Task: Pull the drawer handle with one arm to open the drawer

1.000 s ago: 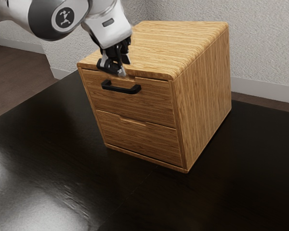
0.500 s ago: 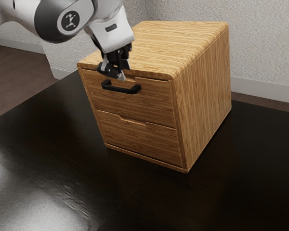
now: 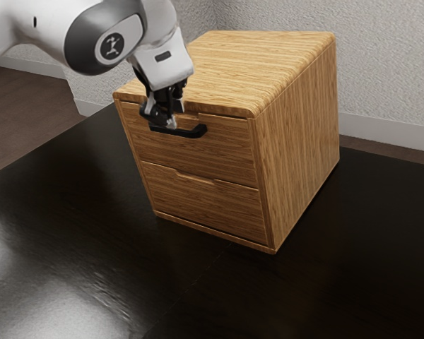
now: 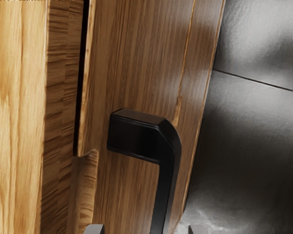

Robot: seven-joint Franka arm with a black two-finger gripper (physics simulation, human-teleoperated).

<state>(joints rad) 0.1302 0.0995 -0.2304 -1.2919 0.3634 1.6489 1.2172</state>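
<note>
**Step in hand: seat the grasp on the handle before pulling.**

1. Status. The gripper (image 3: 160,119) sits at the handle (image 3: 180,130) of the upper drawer (image 3: 205,152), at the handle's end toward the exterior view's left. The wooden cabinet (image 3: 297,127) stands on the dark desk (image 3: 71,233). The drawer front looks flush with the cabinet face, so the drawer is judged not yet opened.

2. Gripper state. In the wrist view the 2 fingertips (image 4: 94,228) stand apart, one on each side of the black bar (image 4: 158,146), with a gap visible on both sides. The gripper is spread and grips nothing.

3. Recommended action.
   - Advance until the bar lies well between the pads, not at their tips.
   - Close squarely on the bar. A grasp near the curved corner may slip along the bend.
   - Pull straight out, perpendicular to the drawer front (image 4: 132,58). Keep the hand level, since an angled pull could bind the drawer in its opening.

4. Caution. Do not press on the lower drawer (image 3: 205,201) or the cabinet's top edge. A sharp pull could shift the whole cabinet, so start slowly.
</note>
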